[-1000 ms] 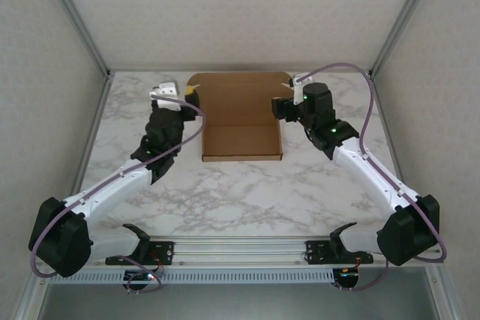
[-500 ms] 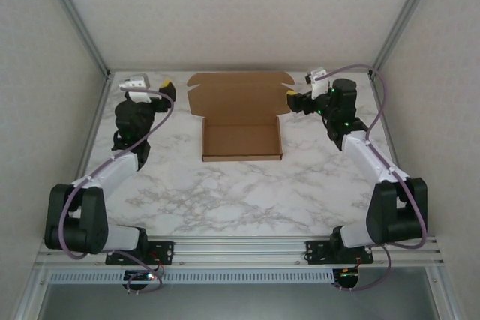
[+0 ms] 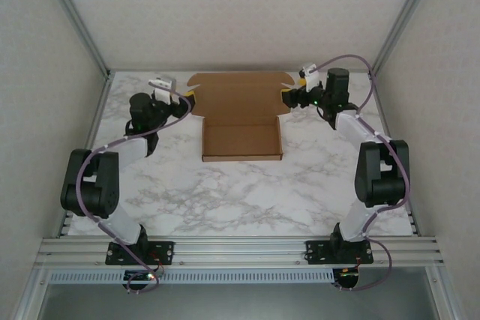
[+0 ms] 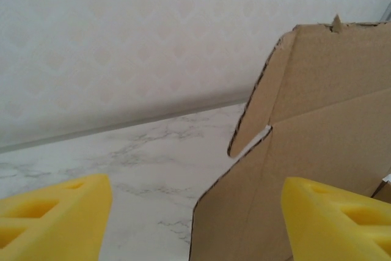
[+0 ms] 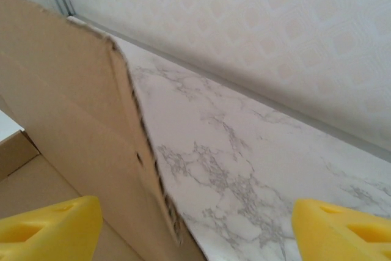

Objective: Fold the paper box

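Two spread wide, clamping nothing: left tool (image 3: 189, 97) and right tool (image 3: 287, 97), each astride a side edge of the raised lid (image 3: 240, 88). Box (image 3: 241, 136) at far middle of worktop (image 3: 225, 200), near half already folded up. Probably light, fairly stiff, apt to buckle off its creases; best pinched at lid edges near corners, gently.

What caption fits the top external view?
Left claw and right claw, both open, flanking the lid of the paper box on a marble table.
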`<state>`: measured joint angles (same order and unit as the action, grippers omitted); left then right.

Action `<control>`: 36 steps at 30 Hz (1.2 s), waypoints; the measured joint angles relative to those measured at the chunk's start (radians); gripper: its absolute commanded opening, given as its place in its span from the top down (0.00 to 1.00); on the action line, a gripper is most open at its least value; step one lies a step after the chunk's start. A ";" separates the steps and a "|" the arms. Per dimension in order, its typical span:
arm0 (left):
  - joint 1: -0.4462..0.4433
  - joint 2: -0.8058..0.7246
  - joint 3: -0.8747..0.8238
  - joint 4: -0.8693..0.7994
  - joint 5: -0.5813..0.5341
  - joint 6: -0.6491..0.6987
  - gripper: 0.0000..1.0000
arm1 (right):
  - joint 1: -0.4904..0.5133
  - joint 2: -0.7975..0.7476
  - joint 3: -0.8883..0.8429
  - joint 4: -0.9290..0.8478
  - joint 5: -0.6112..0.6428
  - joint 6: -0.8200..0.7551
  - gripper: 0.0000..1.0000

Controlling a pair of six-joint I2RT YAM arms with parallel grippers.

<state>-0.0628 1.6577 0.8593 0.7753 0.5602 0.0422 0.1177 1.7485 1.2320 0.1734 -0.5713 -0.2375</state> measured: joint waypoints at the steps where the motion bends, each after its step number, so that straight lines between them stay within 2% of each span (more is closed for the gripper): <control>1: -0.001 0.013 0.021 -0.018 0.011 0.011 0.33 | 0.000 0.012 0.018 -0.011 -0.008 -0.004 0.25; 4: -0.013 0.042 0.074 -0.079 0.028 0.057 0.38 | 0.005 0.042 0.069 -0.046 -0.029 -0.018 0.30; 6: -0.029 0.059 0.105 -0.120 0.032 0.086 0.45 | 0.010 0.051 0.084 -0.065 -0.032 -0.031 0.34; 9: -0.055 0.084 0.144 -0.176 0.033 0.118 0.62 | 0.025 0.053 0.085 -0.092 -0.031 -0.044 0.45; 11: -0.065 0.090 0.149 -0.198 0.024 0.130 0.74 | 0.038 0.056 0.090 -0.121 -0.022 -0.058 0.59; 13: -0.068 0.090 0.149 -0.209 0.019 0.130 0.84 | 0.049 0.060 0.099 -0.145 -0.005 -0.065 0.65; 17: -0.082 0.090 0.149 -0.211 -0.008 0.121 0.94 | 0.072 0.060 0.099 -0.156 0.053 -0.059 0.81; 19: -0.097 0.090 0.149 -0.208 -0.035 0.111 0.97 | 0.086 0.056 0.094 -0.156 0.092 -0.043 0.86; 21: -0.112 0.090 0.147 -0.202 -0.069 0.095 0.99 | 0.102 0.049 0.090 -0.157 0.141 -0.026 0.86; 24: -0.128 0.082 0.118 -0.159 -0.122 0.042 1.00 | 0.129 0.032 0.084 -0.162 0.231 0.021 0.81; 27: -0.145 0.064 0.065 -0.092 -0.168 -0.031 1.00 | 0.158 0.007 0.055 -0.143 0.320 0.111 0.80; 32: -0.187 0.046 -0.002 0.007 -0.251 -0.134 1.00 | 0.197 -0.030 0.001 -0.089 0.438 0.322 0.80; 36: -0.248 0.046 -0.014 0.034 -0.375 -0.198 1.00 | 0.218 -0.034 -0.024 -0.034 0.525 0.486 0.81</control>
<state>-0.3103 1.7039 0.8448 0.8093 0.1848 -0.1562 0.3359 1.7145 1.2076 0.1390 -0.0463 0.2485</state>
